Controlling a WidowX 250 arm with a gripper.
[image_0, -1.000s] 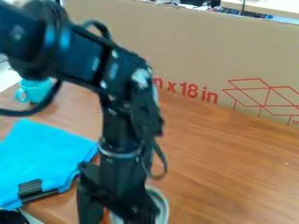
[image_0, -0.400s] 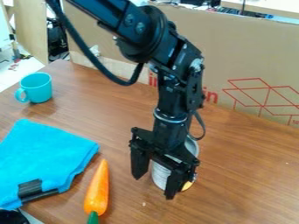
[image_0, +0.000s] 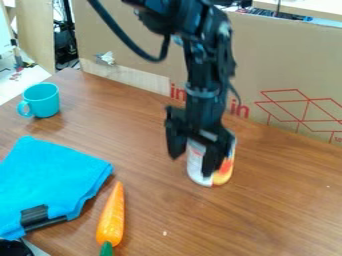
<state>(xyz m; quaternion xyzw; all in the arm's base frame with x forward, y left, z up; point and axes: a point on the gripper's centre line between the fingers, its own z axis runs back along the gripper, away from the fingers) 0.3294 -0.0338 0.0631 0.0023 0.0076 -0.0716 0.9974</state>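
A black gripper (image_0: 191, 166) is hovering by an upright can (image_0: 226, 169) that is standing in from the wooden table's (image_0: 280, 205) back edge, its jaws hanging apart, the work apparently past the approach, with the can being pushed back across the table.

Cloth (image_0: 50, 177) lies before cup (image_0: 44, 101), left of carrot (image_0: 112, 215) and can (image_0: 226, 169).

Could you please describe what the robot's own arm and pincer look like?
The arm is black, built of chunky jointed segments, with a few small pale glints or fittings along it. A black cable hangs beside its upper part in a loose curve. A thin greyish ring circles the lower arm. The pincer is also black, with two blunt, solid fingers.
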